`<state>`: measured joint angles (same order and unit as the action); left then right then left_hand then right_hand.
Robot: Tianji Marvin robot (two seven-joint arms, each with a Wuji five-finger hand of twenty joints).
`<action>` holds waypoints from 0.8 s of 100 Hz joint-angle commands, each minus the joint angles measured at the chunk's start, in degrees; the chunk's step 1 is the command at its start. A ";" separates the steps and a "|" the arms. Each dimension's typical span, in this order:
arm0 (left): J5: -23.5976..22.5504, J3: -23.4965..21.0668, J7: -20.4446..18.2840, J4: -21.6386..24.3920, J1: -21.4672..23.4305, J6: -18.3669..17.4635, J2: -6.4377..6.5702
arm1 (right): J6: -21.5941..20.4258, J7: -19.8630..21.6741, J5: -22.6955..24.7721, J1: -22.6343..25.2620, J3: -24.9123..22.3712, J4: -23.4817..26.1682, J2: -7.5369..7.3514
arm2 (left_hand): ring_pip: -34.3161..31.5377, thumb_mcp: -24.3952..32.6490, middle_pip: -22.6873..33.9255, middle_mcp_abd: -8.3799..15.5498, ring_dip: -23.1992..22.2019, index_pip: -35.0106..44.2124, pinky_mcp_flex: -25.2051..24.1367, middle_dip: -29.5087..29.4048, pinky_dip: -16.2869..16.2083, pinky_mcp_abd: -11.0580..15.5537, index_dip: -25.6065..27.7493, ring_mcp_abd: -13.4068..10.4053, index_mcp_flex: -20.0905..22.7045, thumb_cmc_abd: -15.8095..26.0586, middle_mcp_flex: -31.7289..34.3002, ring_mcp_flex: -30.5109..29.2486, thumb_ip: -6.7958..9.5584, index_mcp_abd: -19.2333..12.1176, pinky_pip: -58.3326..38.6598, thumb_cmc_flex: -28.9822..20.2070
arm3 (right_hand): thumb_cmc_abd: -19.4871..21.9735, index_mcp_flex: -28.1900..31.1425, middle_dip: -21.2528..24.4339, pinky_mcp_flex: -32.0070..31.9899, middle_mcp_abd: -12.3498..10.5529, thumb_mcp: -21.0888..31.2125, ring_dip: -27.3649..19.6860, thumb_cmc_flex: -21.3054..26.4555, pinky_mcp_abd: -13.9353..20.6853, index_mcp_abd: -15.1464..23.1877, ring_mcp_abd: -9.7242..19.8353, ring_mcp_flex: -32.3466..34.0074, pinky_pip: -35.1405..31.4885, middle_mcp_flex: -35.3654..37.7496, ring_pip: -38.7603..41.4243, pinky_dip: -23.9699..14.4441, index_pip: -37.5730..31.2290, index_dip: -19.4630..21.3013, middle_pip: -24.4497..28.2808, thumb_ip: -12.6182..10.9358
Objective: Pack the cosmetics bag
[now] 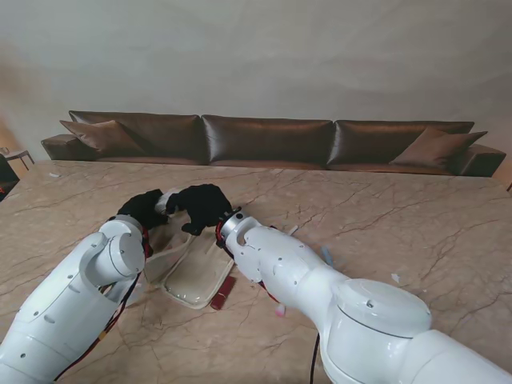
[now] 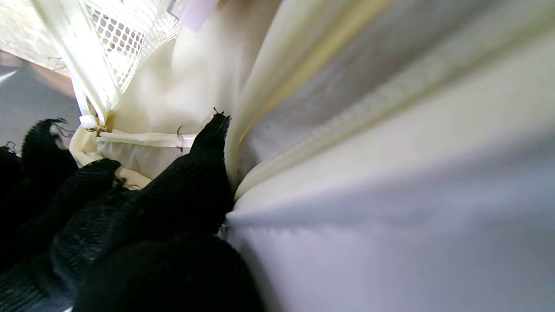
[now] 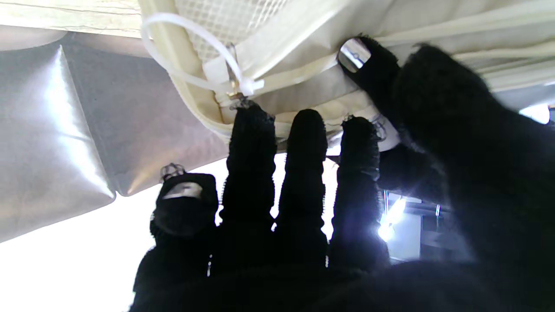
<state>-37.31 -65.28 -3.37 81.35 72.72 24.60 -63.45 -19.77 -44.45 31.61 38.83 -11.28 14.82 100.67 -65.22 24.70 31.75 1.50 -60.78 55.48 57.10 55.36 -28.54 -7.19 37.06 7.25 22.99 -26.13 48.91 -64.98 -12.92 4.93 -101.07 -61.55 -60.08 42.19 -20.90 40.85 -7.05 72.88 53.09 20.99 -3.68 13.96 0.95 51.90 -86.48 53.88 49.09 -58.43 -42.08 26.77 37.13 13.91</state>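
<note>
Here | cosmetics bag at frame centre is held by left hand | right hand fingers narrowed at zip pull | pull is best pinched firmly while fabric is kept taut.

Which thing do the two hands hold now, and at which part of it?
Both the left hand and the right hand hold the cream cosmetics bag at its far, zippered edge.

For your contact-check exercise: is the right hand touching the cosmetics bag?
Touching. The right wrist view shows the right hand's fingertips pressed against the cream cosmetics bag's zippered edge.
</note>
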 commanded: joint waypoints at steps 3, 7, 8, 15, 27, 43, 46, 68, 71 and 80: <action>-0.03 -0.28 -0.13 0.80 0.09 -0.01 -0.34 | -0.72 -0.37 0.37 0.31 0.42 0.56 -1.56 | -2.26 2.53 1.81 2.14 0.64 5.96 4.89 1.17 -2.12 3.45 0.48 -0.33 3.13 8.26 1.49 -4.38 2.97 -7.34 -11.70 -9.84 | 1.93 3.11 -1.89 1.83 0.22 0.97 -0.83 -2.14 0.60 2.72 0.91 2.62 -0.51 1.53 1.00 0.71 -1.93 2.23 2.17 -1.67; -0.02 -0.32 -0.08 0.76 0.12 0.04 -0.35 | -0.38 1.08 1.24 0.71 -0.40 3.83 -3.75 | -2.27 2.46 1.79 2.04 0.64 5.97 4.90 1.16 -2.13 3.47 0.49 -0.40 3.13 8.28 1.42 -4.37 2.98 -7.27 -11.72 -9.85 | 2.06 3.24 -2.17 1.90 0.05 1.00 -1.06 -2.12 0.58 3.20 0.88 2.74 -0.32 1.84 0.66 1.09 -1.88 2.44 2.08 -1.72; -0.02 -0.33 -0.06 0.75 0.13 0.05 -0.35 | -0.23 1.49 1.50 0.89 -0.75 4.86 -4.39 | -2.27 2.47 1.79 2.04 0.64 5.97 4.90 1.16 -2.13 3.47 0.49 -0.37 3.13 8.26 1.42 -4.36 3.00 -7.26 -11.73 -9.89 | 1.97 3.42 -2.38 1.86 -0.05 1.02 -1.23 -2.06 0.49 3.14 0.83 2.79 -0.08 1.89 0.37 1.35 -1.88 2.55 2.07 -1.73; -0.02 -0.40 0.13 0.70 0.21 0.13 -0.39 | 1.38 4.18 3.18 2.66 -3.47 12.77 -9.18 | -2.30 2.39 1.75 2.01 0.64 5.94 4.91 1.13 -2.15 3.52 0.47 -0.36 3.07 8.29 1.37 -4.39 3.00 -7.28 -11.77 -9.88 | 2.40 4.36 -4.03 1.97 -0.17 1.04 -1.39 -1.37 0.26 3.58 0.60 3.17 -0.04 2.49 0.15 2.19 -2.15 3.39 2.91 -1.83; -0.07 -0.48 0.35 0.72 0.37 0.29 -0.42 | 4.28 9.89 5.79 7.15 -8.35 27.04 -17.57 | -2.34 2.30 1.76 2.08 0.63 5.92 4.92 1.12 -2.18 3.58 0.46 -0.38 3.05 8.34 1.39 -4.45 3.03 -7.35 -11.83 -9.94 | 2.48 4.66 -5.28 1.61 -0.03 0.87 -1.48 -0.62 0.10 3.58 0.26 3.10 -0.23 2.59 -0.11 2.83 -1.90 3.23 2.85 -0.24; -0.29 -0.45 0.37 0.76 0.39 0.51 -0.40 | 5.89 16.02 9.23 13.82 -13.75 40.21 -25.21 | -2.39 2.13 1.71 2.11 0.63 5.86 4.93 1.07 -2.21 3.70 0.44 -0.38 2.95 8.39 1.31 -4.46 3.05 -7.29 -11.92 -10.02 | 2.38 5.07 -6.03 1.51 0.25 0.58 -1.81 -0.07 -0.11 3.77 -0.13 3.11 -0.25 2.89 -0.78 3.75 -1.71 2.69 2.34 1.26; -0.35 -0.43 0.36 0.76 0.38 0.56 -0.40 | 6.09 16.79 9.96 14.99 -14.59 42.08 -26.24 | -2.39 2.10 1.69 2.13 0.63 5.89 4.93 1.06 -2.21 3.70 0.45 -0.38 2.97 8.39 1.29 -4.46 3.05 -7.31 -11.92 -10.01 | 2.46 5.21 -6.16 1.45 0.22 0.37 -1.87 0.18 -0.27 3.87 -0.16 3.27 -0.09 3.06 -0.85 3.94 -1.77 2.38 2.37 1.97; -0.65 -0.25 0.42 0.90 0.53 0.96 -0.39 | 7.11 22.68 13.12 23.72 -20.52 53.11 -31.54 | -2.45 1.91 1.66 2.21 0.64 5.86 4.94 1.03 -2.22 3.89 0.45 -0.48 2.91 8.50 1.26 -4.54 3.08 -7.43 -11.98 -10.08 | 2.30 6.39 -9.39 1.37 0.49 -0.54 0.50 2.23 -1.31 4.95 -1.35 3.59 -0.76 3.89 2.25 4.68 -4.86 -1.21 4.78 6.85; -0.70 -0.24 0.38 0.94 0.58 1.02 -0.37 | 7.12 23.43 13.37 24.56 -20.98 54.04 -31.98 | -2.46 1.88 1.68 2.17 0.64 5.86 4.95 1.03 -2.22 3.90 0.44 -0.47 2.91 8.45 1.29 -4.55 3.07 -7.43 -11.99 -10.09 | 2.63 6.37 -10.05 1.25 0.47 -0.89 0.88 2.64 -1.37 5.28 -1.44 3.46 -0.90 3.99 2.63 4.61 -5.56 -1.87 5.21 7.38; -0.94 -0.16 0.26 1.01 0.62 1.15 -0.32 | 6.93 25.04 14.29 26.24 -21.56 55.73 -33.01 | -2.46 1.82 1.62 2.29 0.64 5.88 4.95 1.00 -2.24 3.90 0.45 -0.49 2.94 8.46 1.23 -4.53 3.06 -7.43 -12.05 -10.06 | 1.47 6.73 -11.99 0.24 0.29 0.88 1.73 2.48 -1.34 5.06 -1.69 2.13 -0.67 3.18 3.03 4.49 -5.72 -3.07 6.44 7.22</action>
<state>-38.08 -65.47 -2.98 81.57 73.11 25.54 -63.54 -12.59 -19.84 45.18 63.86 -33.48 70.58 68.27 -65.21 24.51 31.75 1.50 -60.58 55.53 57.10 55.36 -28.54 -7.19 37.06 7.26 23.06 -26.08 48.93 -65.04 -12.92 4.93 -101.07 -61.62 -58.02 47.62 -31.25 41.96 -6.32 72.58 53.77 21.29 -4.89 17.77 0.60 54.93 -86.38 56.71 51.22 -53.67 -47.06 24.81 41.24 20.03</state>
